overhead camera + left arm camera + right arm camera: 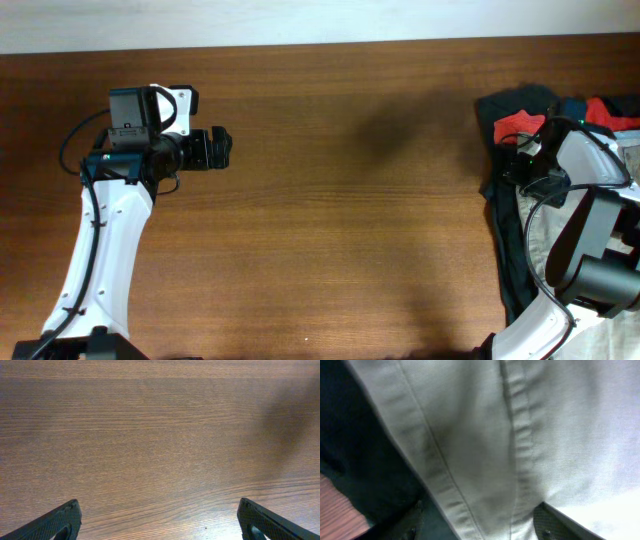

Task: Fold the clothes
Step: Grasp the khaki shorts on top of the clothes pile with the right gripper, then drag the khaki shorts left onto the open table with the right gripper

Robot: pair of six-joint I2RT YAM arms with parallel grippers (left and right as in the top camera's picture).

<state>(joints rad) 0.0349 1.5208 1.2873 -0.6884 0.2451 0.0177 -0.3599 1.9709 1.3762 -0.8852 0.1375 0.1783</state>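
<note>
Overhead, shorts: we pick out the khaki shorts [535, 245] at the table's [350, 200] 3 o'clock edge. They show as a pale strip running 12 to 6, mostly covered by the right arm [585, 220] and tangled with the black garments [505, 270].
Overhead, heap top: a red-orange garment [517, 123] peeks out at the heap's 12 o'clock end.
Overhead, left side: the left gripper [222, 148] sits out at 9 o'clock with its nose aimed toward 3, well apart from the heap and with bare wood between.
Overhead, right side: the right jaws hide beneath their own arm here, so from above we cannot tell how they stand.
Left wrist, jaws: spread wide into the bottom corners, released, with only wood grain between them and no cloth anywhere in frame.
Right wrist, cloth: khaki fills the frame, very close. A stitched seam [440, 465] runs from 11 to 5 o'clock, with a second line of stitching just beside it. Black fabric lies at 9 and a sliver of wood at 7.
Right wrist, jaws: the right gripper [479, 527] is parted, with its tips at the bottom edge on either side of the seams. We see nothing pinched.
Deciding relation: the shorts lie straight under the right jaws and far off at 3 o'clock from the left ones, so the right arm is clearly nearer.
Next move, our call: the right jaws close on the khaki and drag it toward 9 o'clock onto bare wood, taking care that the black fabric doesn't come along.
</note>
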